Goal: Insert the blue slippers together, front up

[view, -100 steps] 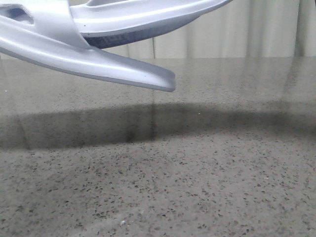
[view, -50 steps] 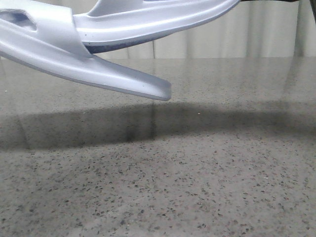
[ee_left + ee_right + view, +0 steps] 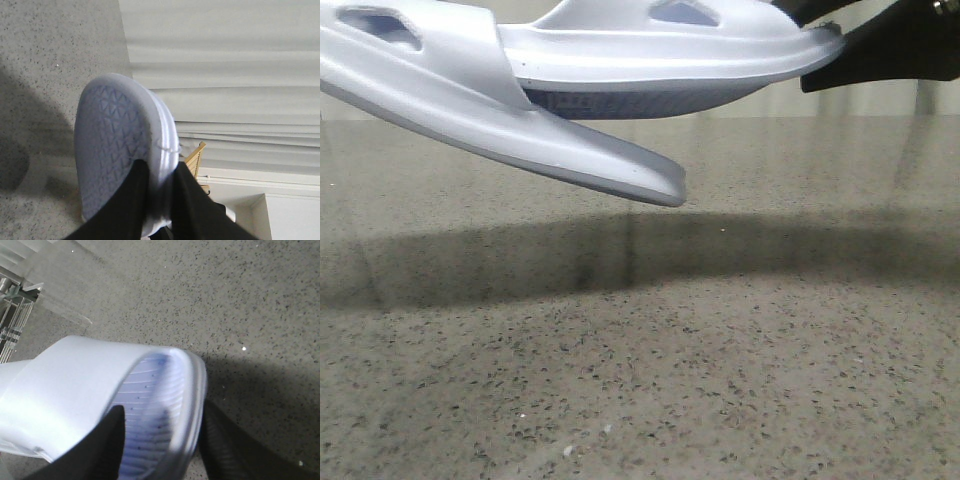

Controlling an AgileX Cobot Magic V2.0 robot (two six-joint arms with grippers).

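Note:
Two pale blue slippers hang in the air above the table, close to the front camera. One slipper (image 3: 470,110) slants down from the upper left to its tip. The other slipper (image 3: 670,60) lies nearly level behind it, and one end is hidden behind the first one's strap. My right gripper (image 3: 880,45) holds its far end. In the left wrist view my left gripper (image 3: 160,185) is shut on the rim of a slipper (image 3: 115,145) whose tread faces the camera. In the right wrist view my right gripper (image 3: 165,440) is shut on a slipper (image 3: 75,390), one finger on the ribbed footbed and one under the sole.
The grey speckled table (image 3: 720,380) lies below, with the slippers' broad shadow across it. A pale curtain (image 3: 225,75) hangs behind. A wooden rack (image 3: 195,157) shows past the left gripper. A metal frame (image 3: 10,315) stands at the table's edge.
The level slipper has come down and flattened out, and my right gripper has come into the front view at the upper right. The slanted slipper has shifted slightly to the right.

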